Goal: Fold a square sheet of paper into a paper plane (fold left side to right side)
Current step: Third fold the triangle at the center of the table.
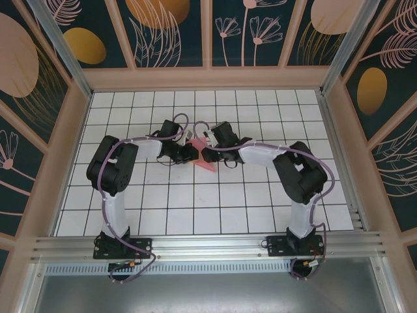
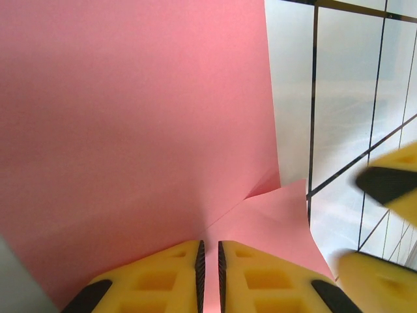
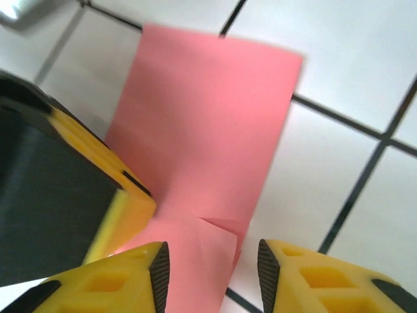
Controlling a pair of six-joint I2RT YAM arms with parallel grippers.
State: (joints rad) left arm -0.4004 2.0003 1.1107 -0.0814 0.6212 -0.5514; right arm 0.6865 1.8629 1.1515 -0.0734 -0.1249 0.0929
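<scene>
The square sheet of paper (image 1: 204,163) is a creased, folded salmon-pink shape at the middle of the white grid table, between the two grippers. My left gripper (image 1: 191,154) is nearly shut on top of the paper: in the left wrist view the paper (image 2: 130,130) lies beneath the nearly touching pads of that gripper (image 2: 209,261). My right gripper (image 1: 208,154) is open; in the right wrist view its jaws (image 3: 214,267) straddle a folded corner of the paper (image 3: 208,124) without touching it. The left gripper's yellow finger (image 3: 127,195) presses on the sheet at the left.
The white grid table (image 1: 195,215) is fenced by a wooden frame with patterned panels (image 1: 176,26). An aluminium rail (image 1: 208,246) runs along the near edge by the arm bases. The right gripper's yellow fingers (image 2: 391,186) sit close to the paper's right edge.
</scene>
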